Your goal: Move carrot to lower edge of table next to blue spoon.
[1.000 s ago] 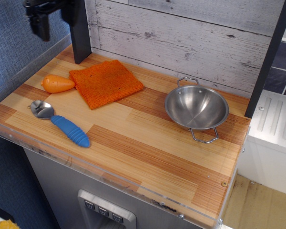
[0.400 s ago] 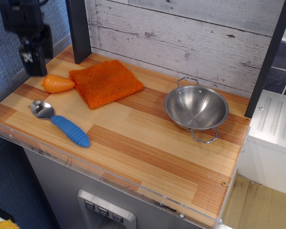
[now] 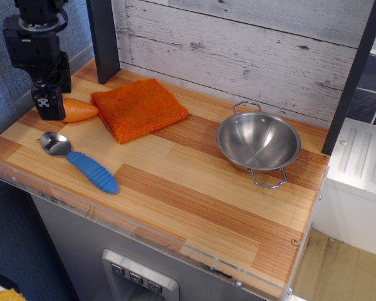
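Observation:
The orange toy carrot [image 3: 81, 110] lies at the table's [image 3: 194, 188] far left, beside the orange cloth. My black gripper [image 3: 50, 108] is low over the carrot's left, thick end and hides that end. Its fingers [image 3: 45, 103] look down at the carrot, and I cannot see how the jaws stand or whether they touch it. The blue spoon [image 3: 81, 164] lies in front of the carrot near the lower edge, with its metal bowl to the left and its blue handle pointing right.
A folded orange cloth [image 3: 138, 108] lies right of the carrot. A steel bowl with wire handles [image 3: 258, 141] stands at the right. A dark post [image 3: 104, 37] rises at the back left. A clear plastic rim [image 3: 144, 238] runs along the front edge.
My gripper has come down and slightly left from the upper left corner, and now covers the carrot's left end. The carrot, spoon, cloth and bowl have not moved.

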Robot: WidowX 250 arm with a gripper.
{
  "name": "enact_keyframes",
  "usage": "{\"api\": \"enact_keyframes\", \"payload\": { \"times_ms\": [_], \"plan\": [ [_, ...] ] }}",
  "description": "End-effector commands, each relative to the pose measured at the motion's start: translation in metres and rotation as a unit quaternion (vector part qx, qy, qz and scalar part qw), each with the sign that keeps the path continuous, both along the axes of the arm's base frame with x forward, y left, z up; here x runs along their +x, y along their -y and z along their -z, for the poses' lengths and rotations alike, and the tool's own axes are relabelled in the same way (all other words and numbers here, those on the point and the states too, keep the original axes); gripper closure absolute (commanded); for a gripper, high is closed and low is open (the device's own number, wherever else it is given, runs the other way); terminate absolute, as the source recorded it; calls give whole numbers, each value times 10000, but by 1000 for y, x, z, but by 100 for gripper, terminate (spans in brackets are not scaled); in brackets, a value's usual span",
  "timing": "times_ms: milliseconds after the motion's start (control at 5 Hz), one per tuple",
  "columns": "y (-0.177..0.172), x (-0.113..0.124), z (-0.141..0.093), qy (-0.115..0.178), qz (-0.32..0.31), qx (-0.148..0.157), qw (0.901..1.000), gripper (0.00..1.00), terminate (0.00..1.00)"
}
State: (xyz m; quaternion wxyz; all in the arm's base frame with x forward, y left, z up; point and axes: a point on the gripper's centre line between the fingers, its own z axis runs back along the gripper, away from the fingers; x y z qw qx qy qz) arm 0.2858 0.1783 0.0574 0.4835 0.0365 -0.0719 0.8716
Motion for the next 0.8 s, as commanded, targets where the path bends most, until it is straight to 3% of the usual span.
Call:
{"api": "enact_keyframes", "payload": {
  "times_ms": [0, 200, 600],
  "plan": [
    [-8, 13, -7, 340, 217, 545, 9977, 0, 0],
    [-10, 20, 0, 521, 275, 683, 9959, 0, 0],
    [-11, 24, 16, 496, 147, 570, 9970, 0, 0]
  ]
}}
